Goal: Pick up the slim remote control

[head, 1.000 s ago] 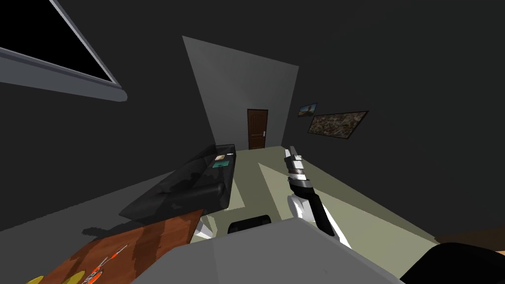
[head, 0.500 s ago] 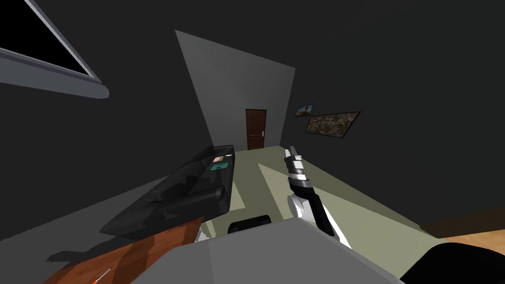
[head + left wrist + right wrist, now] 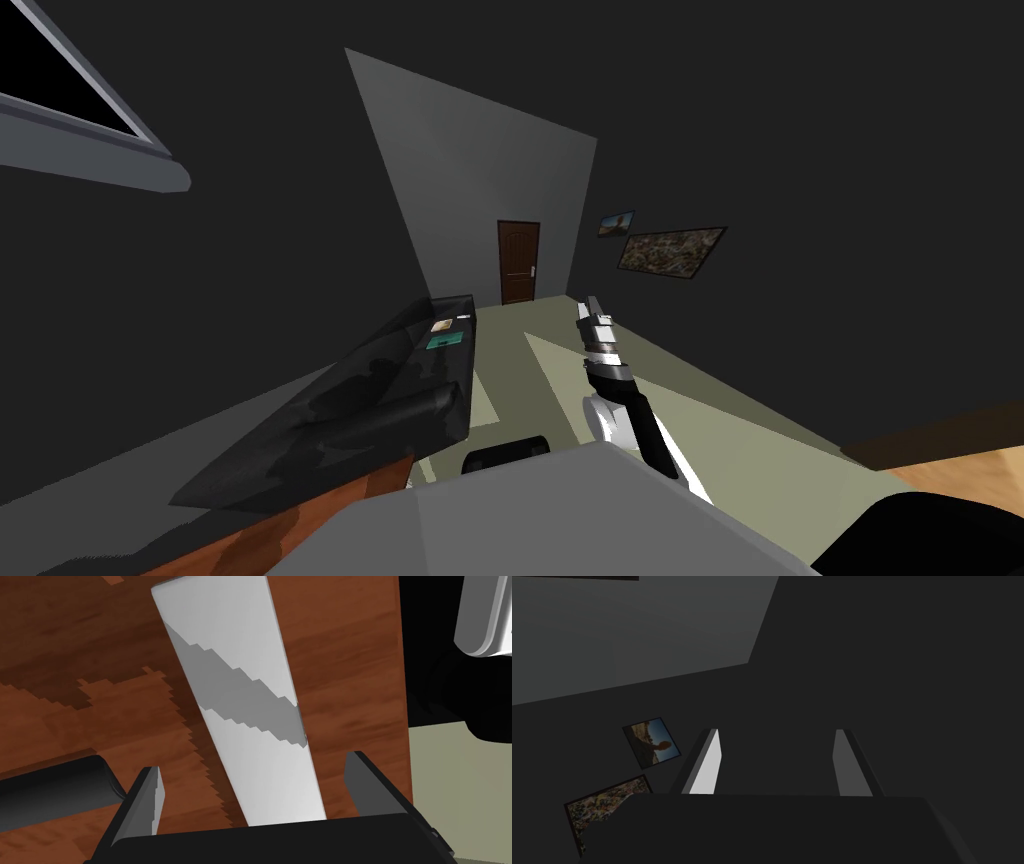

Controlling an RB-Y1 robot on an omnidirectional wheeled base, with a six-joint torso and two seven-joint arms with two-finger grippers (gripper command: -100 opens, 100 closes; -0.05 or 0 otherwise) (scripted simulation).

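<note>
A long, slim white slab [image 3: 240, 691] crossed by a band of shadow lies over the brown wooden table [image 3: 340, 676]. It runs between the fingers of my left gripper [image 3: 252, 761], which is open, with neither finger touching it. I cannot tell whether this slab is the remote control. My right gripper [image 3: 592, 300] is raised in front of me over the floor. In the right wrist view it [image 3: 776, 731] is open with nothing between its fingers.
The wooden table [image 3: 300, 510] sits at my lower left, with a dark sofa [image 3: 380, 390] just beyond it carrying a teal item [image 3: 445, 341]. A dark cylinder [image 3: 50, 791] lies beside the left fingers. Olive floor [image 3: 700, 420] leads to a brown door [image 3: 518, 262].
I have turned right: the table, sofa and window have slid to the left of the head view, and the things on the table have passed out of it. The right arm keeps its pose.
</note>
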